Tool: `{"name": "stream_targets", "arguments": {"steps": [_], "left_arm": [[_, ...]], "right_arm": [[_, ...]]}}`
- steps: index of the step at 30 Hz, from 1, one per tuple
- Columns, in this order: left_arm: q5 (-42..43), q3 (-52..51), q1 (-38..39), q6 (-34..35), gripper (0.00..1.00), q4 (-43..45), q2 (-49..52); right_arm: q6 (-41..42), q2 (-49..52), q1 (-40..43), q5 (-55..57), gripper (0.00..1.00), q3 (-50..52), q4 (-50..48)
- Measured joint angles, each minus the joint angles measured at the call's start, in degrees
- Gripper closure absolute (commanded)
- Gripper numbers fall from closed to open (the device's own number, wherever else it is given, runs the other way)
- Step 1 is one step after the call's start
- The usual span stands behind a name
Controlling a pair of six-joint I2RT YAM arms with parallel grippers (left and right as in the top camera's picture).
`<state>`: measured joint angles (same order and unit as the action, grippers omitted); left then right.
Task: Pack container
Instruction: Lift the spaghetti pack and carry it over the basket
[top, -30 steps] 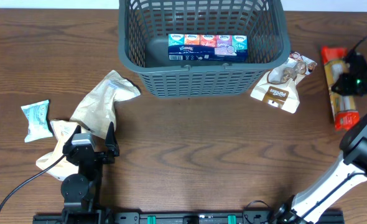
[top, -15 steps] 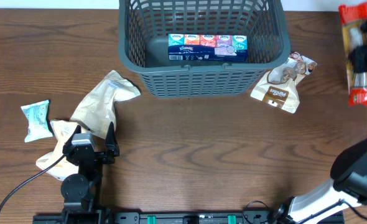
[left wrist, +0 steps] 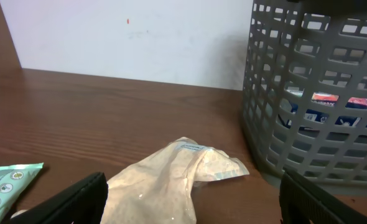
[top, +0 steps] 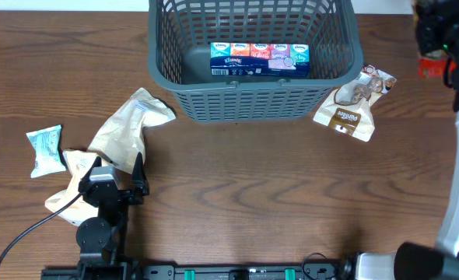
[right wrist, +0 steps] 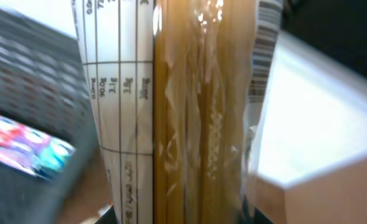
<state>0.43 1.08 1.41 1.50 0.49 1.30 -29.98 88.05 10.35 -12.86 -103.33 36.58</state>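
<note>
Right gripper (top: pixel 439 35): pinched on a spaghetti packet (right wrist: pixel 190 112), judging by how the packet fills the right wrist view; fingers themselves hardly visible there. Held up at about 2 o'clock over the table (top: pixel 253 202), off the right rim of the container (top: pixel 253 105).

Left gripper (top: pixel 119 167): spread wide, gripping nothing, parked low at 8 o'clock just beside a tan paper bag (top: pixel 128 128).

Step in hand: carrying the spaghetti toward the container, probably; not yet above the opening.

Next move calls for: travel toward 9 o'clock from the present spot until over the open top. Then likely turning the long packet along the container's longer side, lowering past the rim and letting go.

Container, place: at 12 o'clock, against the far table edge, upright.

Container, look: dark grey plastic, rectangular, slotted lattice walls, thick rim, far bigger than any packet. Partly packed, with one tissue multipack (top: pixel 259 59) lying on the floor toward the near wall.

Still outside: brown snack pouch (top: pixel 352 101) touching the container's 4 o'clock corner; tan paper bag at its 8 o'clock; teal packet (top: pixel 44 149) farther out at 9 o'clock of the table.
</note>
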Motion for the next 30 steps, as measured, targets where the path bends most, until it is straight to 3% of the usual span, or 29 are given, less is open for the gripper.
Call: {"name": "stream_targets", "arguments": {"steps": [21, 30], "left_arm": [[1.4, 0.0, 0.0, 0.0, 0.19, 0.0, 0.0], [1.4, 0.0, 0.0, 0.0, 0.19, 0.0, 0.0]], "right_arm": [[-11.9, -1.4, -28.3, -4.4, 0.95, 0.0, -3.2], [-19.1, 2.3, -30.8, -4.0, 0.98, 0.0, 3.4]]}}
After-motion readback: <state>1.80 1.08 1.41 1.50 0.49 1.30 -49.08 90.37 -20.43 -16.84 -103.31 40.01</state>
